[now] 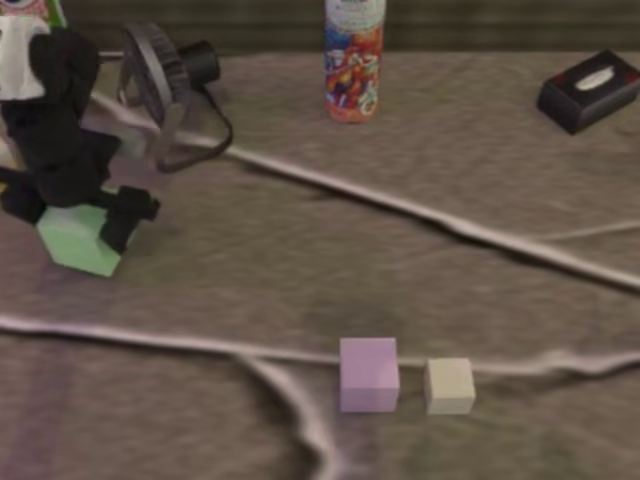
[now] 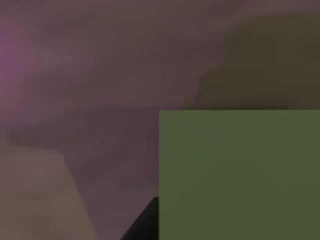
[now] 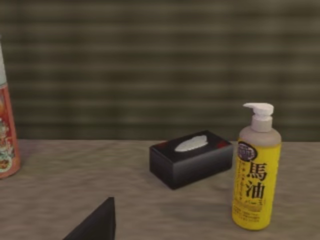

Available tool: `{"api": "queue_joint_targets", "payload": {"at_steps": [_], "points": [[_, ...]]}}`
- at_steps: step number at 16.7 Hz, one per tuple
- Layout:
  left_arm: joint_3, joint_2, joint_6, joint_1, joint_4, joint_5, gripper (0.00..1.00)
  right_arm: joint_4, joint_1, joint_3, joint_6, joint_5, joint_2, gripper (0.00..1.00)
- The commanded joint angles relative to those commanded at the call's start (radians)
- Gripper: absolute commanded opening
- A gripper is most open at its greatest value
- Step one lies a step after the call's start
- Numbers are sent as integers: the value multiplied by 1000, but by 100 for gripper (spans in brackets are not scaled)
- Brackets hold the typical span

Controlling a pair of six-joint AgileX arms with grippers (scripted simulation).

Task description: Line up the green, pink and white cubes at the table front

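Observation:
My left gripper (image 1: 75, 215) is at the table's left side, shut on the large pale green cube (image 1: 80, 240), with one dark finger on each side of it. The left wrist view shows the green cube (image 2: 240, 175) filling one side and a dark finger (image 2: 145, 225) flush against its edge. At the table front the lilac-pink cube (image 1: 368, 374) and the small off-white cube (image 1: 449, 386) sit side by side with a small gap. The right arm is outside the top view. One of its dark fingers (image 3: 97, 225) shows in the right wrist view, set wide with nothing in it.
Along the back stand a small black fan (image 1: 165, 75) with its cable, a colourful spray can (image 1: 354, 60) and a black tissue box (image 1: 588, 90). A yellow pump bottle (image 3: 256, 180) stands near the tissue box (image 3: 192, 157). Pale creases cross the grey-brown cloth (image 1: 300, 260).

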Motion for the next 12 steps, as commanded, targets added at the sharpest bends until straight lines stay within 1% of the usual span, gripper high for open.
{"api": "queue_joint_targets", "payload": {"at_steps": [5,10,12], "points": [[82,-65,-7,18,-155,-5,0,0,0,0,0,0,0,100],[82,-66,-8,12,-160,-5,0,0,0,0,0,0,0,100],[66,-83,-40,-15,-155,-4,0,0,0,0,0,0,0,100]]}}
